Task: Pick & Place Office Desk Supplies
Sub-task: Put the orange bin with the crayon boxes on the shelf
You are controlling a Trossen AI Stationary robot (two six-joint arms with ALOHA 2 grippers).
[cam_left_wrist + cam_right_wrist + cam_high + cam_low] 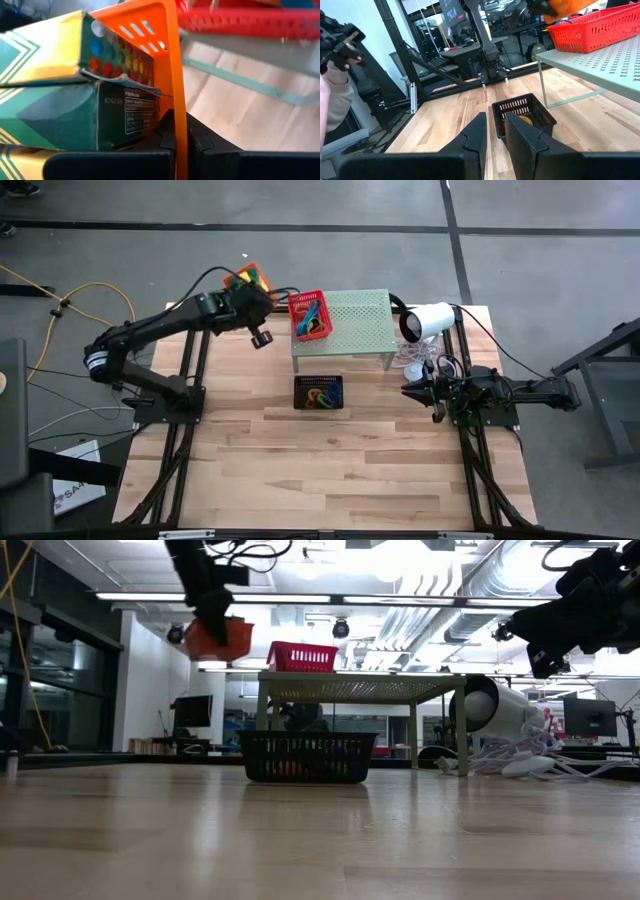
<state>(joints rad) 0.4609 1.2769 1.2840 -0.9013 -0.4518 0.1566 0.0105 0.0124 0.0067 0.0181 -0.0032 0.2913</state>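
My left gripper (247, 293) is shut on an orange basket (250, 276) and holds it in the air beyond the table's far left part, just left of the pale-green shelf (350, 330). Yellow-and-green boxes (50, 95) lie inside the basket. In the low view the orange basket (218, 640) hangs high above the table. A red basket (308, 315) stands on the shelf's left end. A black basket (318, 393) with coloured pieces in it rests on the table in front of the shelf. My right gripper (495, 131) waits at the table's right side, its fingers slightly apart and holding nothing. My left gripper holds the orange basket by one side wall (175, 120), at its upper rim. The wall stands between the two fingers, one inside next to the boxes and one outside. The fingers slant down from above. The basket hangs lifted clear of table and shelf, slightly tilted.
A white cylindrical lamp (428, 320) with a tangle of white cable lies right of the shelf, close to my right arm. The wooden table (330, 470) stretches bare toward its near edge. A person's hand and sleeve (330, 95) show beyond the table.
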